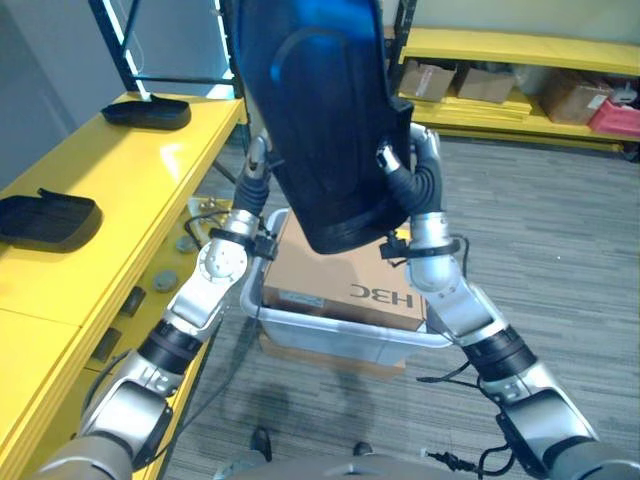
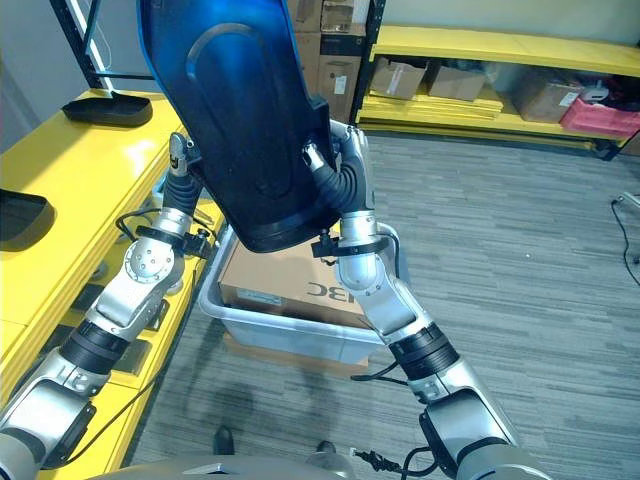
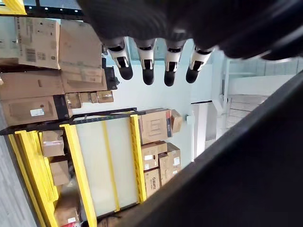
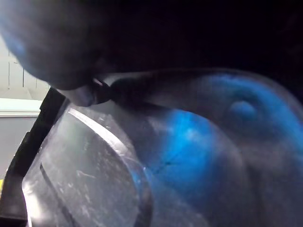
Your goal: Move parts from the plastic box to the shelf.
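- On your far left, a yellow shelf [image 1: 120, 200] is running along the side of the scene, and two black moulded parts are lying on it: one near part [image 1: 45, 220] and one far part [image 1: 147, 112] toward the back.
- Moving right, your robot's left hand [image 3: 156, 64] is reaching up behind the left edge of a large dark part [image 1: 320, 120]. In the left wrist view its fingers are sticking out straight, side by side, with open air past them and the dark part's surface lying alongside the hand. You are not seeing those fingers curl round anything.
- In the centre, that large dark part, a glossy black shell with a blue sheen, is being held up high between the two arms, tilted, above the box and close to the head camera.
- Below it, a clear plastic box [image 1: 330, 335] is sitting on brown cardboard on the grey floor just beside the shelf, with a brown cardboard carton [image 1: 340, 275] resting inside it.
- Right of centre, the right hand [image 1: 398, 160] is pressing against the right edge of the large dark part, its ribbed wrist cover showing. Its fingers go behind the part, and they are closed.
- At the far right and back, a yellow rack [image 1: 520, 45] is holding cardboard boxes [image 1: 485, 85].
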